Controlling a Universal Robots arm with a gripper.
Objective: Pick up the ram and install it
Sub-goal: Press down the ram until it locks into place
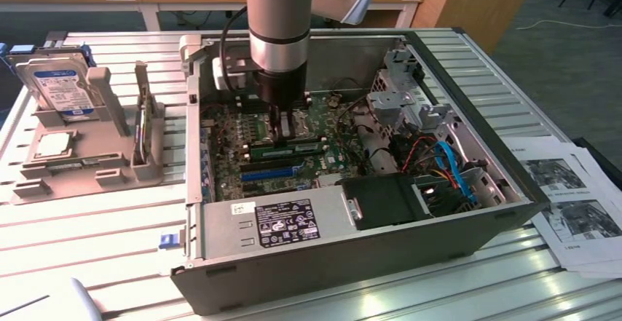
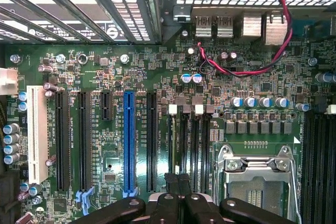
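My gripper (image 1: 282, 139) reaches down into the open computer case (image 1: 505, 212), its tips at the memory slots of the motherboard (image 1: 229, 153). The ram (image 1: 296, 148), a thin green stick, lies along a slot right under the fingertips. In the wrist view the gripper (image 2: 179, 179) has its two black fingers pressed together with nothing visible between them. They stand over the row of black memory slots, where the ram (image 2: 174, 145) shows edge-on as a pale thin line. Whether the tips touch it I cannot tell.
A bright blue slot (image 2: 129, 140) and several black slots lie beside the memory slots, with the CPU socket (image 2: 257, 177) on the other side. A silver hard drive (image 1: 60, 88) stands in a grey holder at the exterior view's left. Papers (image 1: 573, 212) lie at its right.
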